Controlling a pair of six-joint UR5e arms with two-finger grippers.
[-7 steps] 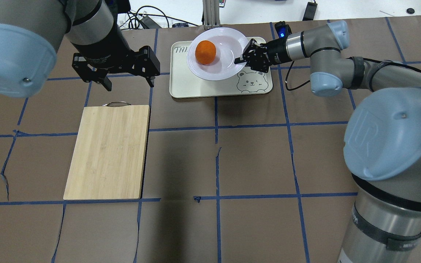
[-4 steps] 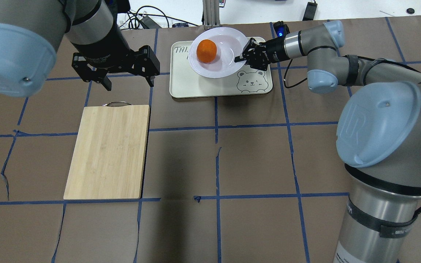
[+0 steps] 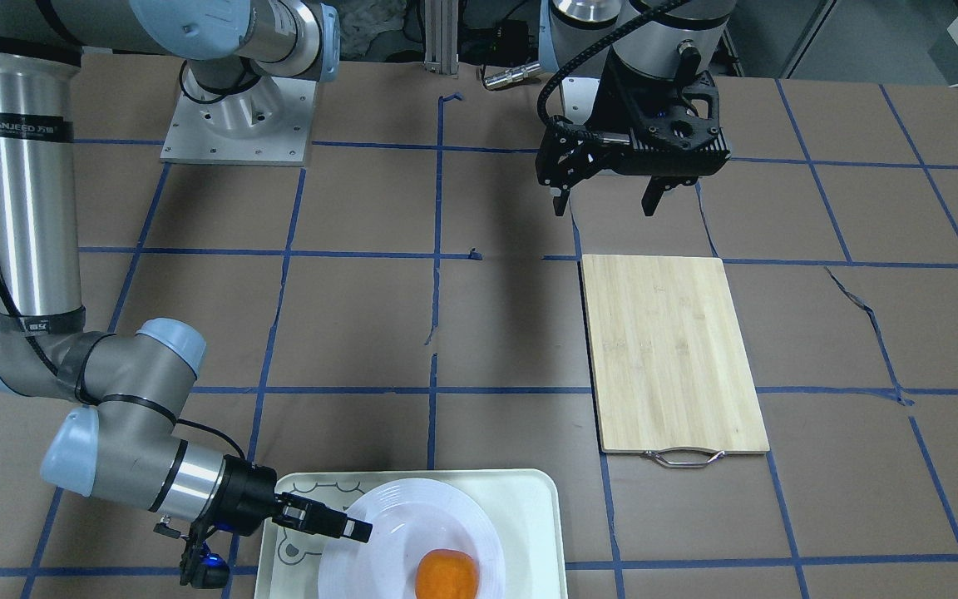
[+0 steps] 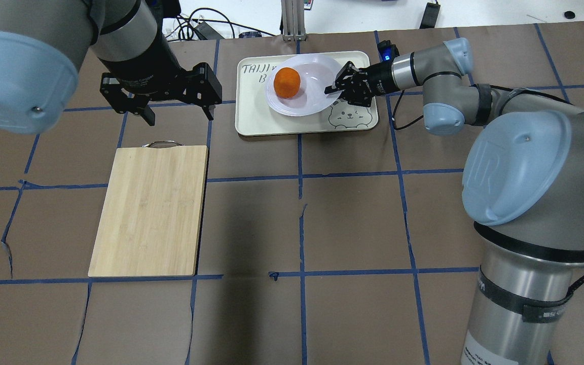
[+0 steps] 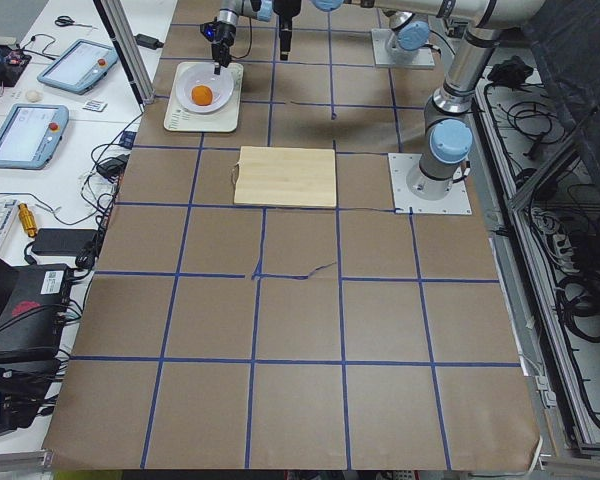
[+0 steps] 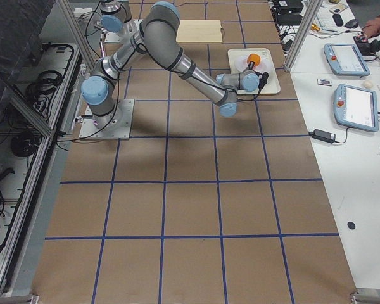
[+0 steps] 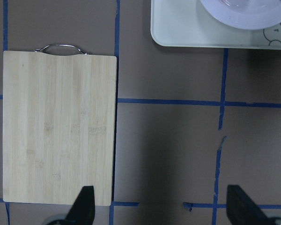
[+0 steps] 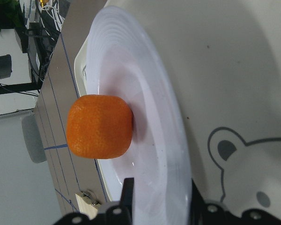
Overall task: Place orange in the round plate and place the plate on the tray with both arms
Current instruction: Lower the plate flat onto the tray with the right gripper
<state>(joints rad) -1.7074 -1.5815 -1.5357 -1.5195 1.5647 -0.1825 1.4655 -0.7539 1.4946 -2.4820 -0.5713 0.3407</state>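
Glossy white round plate with ridged rim; dimpled, matt-skinned orange; smooth, softly sheened tray. At 8 o'clock from it, matt bamboo cutting board, fine-grained, with shiny metal wire handle. Matt brown paper table cover, blue tape lines. Brushed silver metal and smooth blue plastic on right arm.

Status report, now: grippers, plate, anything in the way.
Right gripper opening at round plate's rim. Left gripper open, empty, raised. Orange in plate, plate over tray; contact unclear. Cutting board well aside.
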